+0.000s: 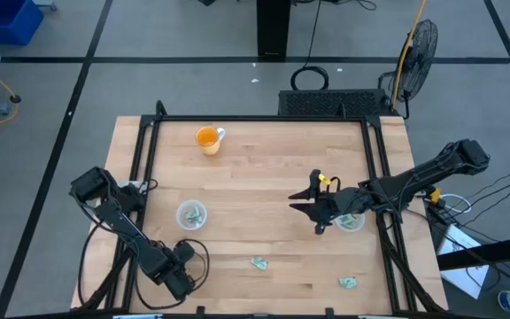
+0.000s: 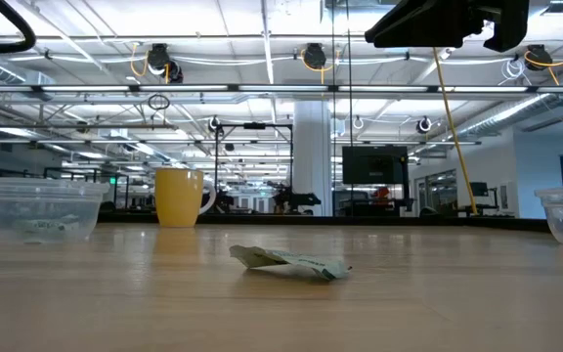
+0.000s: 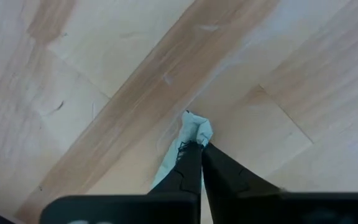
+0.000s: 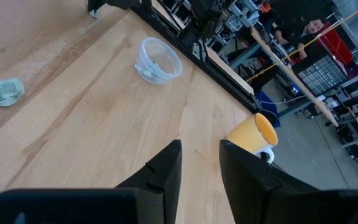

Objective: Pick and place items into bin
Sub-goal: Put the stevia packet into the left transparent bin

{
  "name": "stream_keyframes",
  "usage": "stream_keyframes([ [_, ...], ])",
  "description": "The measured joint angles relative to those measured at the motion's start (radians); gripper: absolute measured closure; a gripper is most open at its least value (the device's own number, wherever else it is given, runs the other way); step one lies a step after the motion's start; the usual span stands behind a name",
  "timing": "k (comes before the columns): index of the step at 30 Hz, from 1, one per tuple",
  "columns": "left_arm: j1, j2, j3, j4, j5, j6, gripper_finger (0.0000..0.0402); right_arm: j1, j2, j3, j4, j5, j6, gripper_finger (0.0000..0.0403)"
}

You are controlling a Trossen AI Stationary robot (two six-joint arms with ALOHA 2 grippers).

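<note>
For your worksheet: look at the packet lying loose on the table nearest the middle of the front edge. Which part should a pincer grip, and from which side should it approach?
The packet lies flat and crumpled on the table, with one raised, folded end visible in the low view. Probably best to come straight down from above and pinch across its narrow width at that raised fold. A sideways approach would likely just slide it, since it sits so low.

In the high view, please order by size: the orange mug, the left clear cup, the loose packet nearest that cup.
Orange mug and left clear cup: about equal, too close to rank.
Then the loose packet, clearly smallest.
</note>
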Motion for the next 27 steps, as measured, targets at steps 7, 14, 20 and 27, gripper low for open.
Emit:
stream_keyframes([
  [7,0.072,-0.036,0.085,-0.219,-0.048,0.109,0.0396,0.000,0.000,0.000,0.000,0.000,0.000,0.0303],
  [14,0.182,-0.059,0.179,-0.546,-0.201,0.267,0.0393,0.000,0.000,0.000,0.000,0.000,0.000,0.0303],
  [20,0.333,-0.058,0.184,-0.573,-0.276,0.441,0.0391,0.000,0.000,0.000,0.000,0.000,0.000,0.0303],
  [27,0.469,-0.058,0.184,-0.457,-0.285,0.588,0.0396,0.000,0.000,0.000,0.000,0.000,0.001,0.0303],
])
